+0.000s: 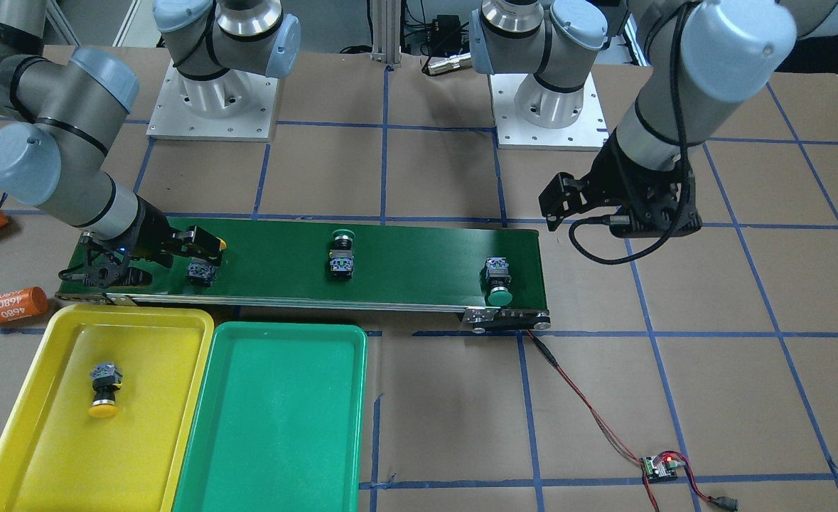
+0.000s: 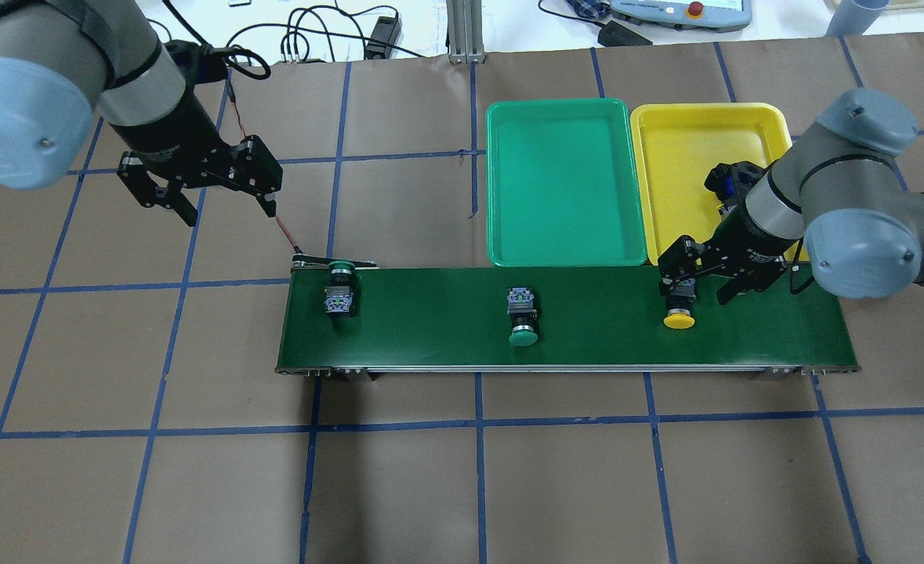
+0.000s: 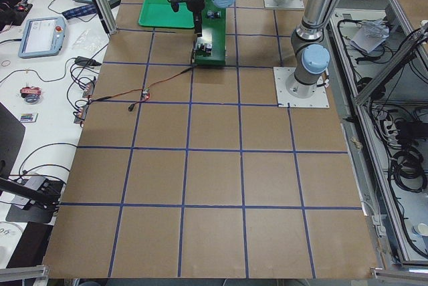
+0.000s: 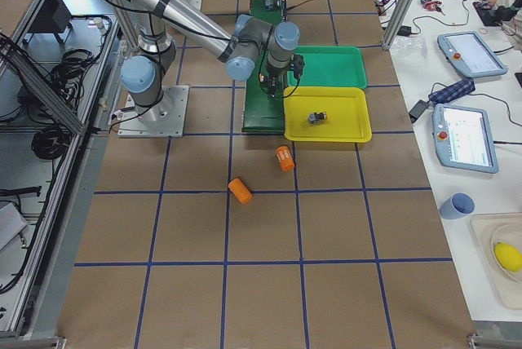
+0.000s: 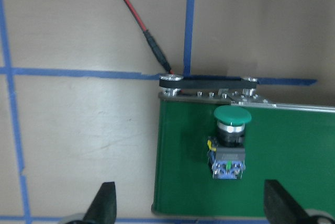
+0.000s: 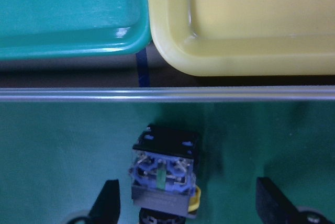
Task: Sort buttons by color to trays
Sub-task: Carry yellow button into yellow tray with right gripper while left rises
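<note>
Right end effector: the right end effector [image 2: 699, 283] is low over the belt [image 2: 587, 337]. Its fingers [image 6: 107, 203] are spread wide and stand on both sides of the yellow button [image 2: 679, 307]. A gap shows on each side, so it grips nothing.
Left end effector: the left end effector [image 2: 226, 205] is also wide apart and carries nothing. It hangs above the bare counter [image 2: 399, 486], beyond the belt's end toward the counter's left edge.
Yellow button: it lies on its side on the belt, with the cap toward the robot's edge of the counter and the block end toward the trays.
Other yellow button [image 1: 104, 387]: it lies in the yellow tray [image 2: 697, 133], with the cap toward the edge far from the robot.
Middle green button [image 2: 523, 317]: it lies at the middle of the belt, cap toward the robot's edge.
End green button [image 2: 338, 283]: it lies at the belt's left end, cap toward the far edge.
Trays: the green tray [image 2: 563, 188] and the yellow tray lie side by side with rims touching, between the belt and the far edge. The yellow one is nearer to the right edge.
</note>
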`<state>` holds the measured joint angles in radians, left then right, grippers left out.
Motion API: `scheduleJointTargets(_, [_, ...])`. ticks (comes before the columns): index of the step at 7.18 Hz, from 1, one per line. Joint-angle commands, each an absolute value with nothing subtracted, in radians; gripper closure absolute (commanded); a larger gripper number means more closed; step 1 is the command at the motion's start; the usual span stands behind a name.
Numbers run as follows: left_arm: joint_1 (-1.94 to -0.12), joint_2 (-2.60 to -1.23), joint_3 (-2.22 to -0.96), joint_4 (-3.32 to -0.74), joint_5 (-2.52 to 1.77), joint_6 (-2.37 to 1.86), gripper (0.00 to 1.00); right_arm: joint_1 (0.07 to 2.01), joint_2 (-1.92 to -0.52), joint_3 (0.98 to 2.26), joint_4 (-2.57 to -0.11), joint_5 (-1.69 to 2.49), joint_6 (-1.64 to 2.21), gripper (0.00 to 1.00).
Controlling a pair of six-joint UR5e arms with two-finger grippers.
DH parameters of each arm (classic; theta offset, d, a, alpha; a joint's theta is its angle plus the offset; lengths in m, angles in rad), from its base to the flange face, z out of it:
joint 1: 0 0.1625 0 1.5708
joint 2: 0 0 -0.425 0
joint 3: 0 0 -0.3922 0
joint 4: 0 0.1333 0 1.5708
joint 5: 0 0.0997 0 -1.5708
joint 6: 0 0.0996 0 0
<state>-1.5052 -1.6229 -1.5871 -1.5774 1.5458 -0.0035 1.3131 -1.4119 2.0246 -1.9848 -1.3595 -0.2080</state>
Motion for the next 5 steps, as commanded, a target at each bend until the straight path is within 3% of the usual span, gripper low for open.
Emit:
scheduleJointTargets(1, [-1.511, -1.536, -1.545, -1.637, 1.592, -0.003, 0.00, 1.313, -1.402, 2.014, -1.987, -1.367, -0.210, 0.75])
scheduleJointTargets(2, [-1.512, -1.528, -1.566, -1.640, 1.636, -0.005, 0.00, 1.313, -1.402, 2.000, -1.983, -1.368, -0.212, 1.00])
scheduleJointTargets(5, [-1.514, -1.517, -1.569, -1.663, 1.626, -0.005, 0.00, 1.315, -1.399, 1.861, -1.921, -1.407, -0.227, 1.00])
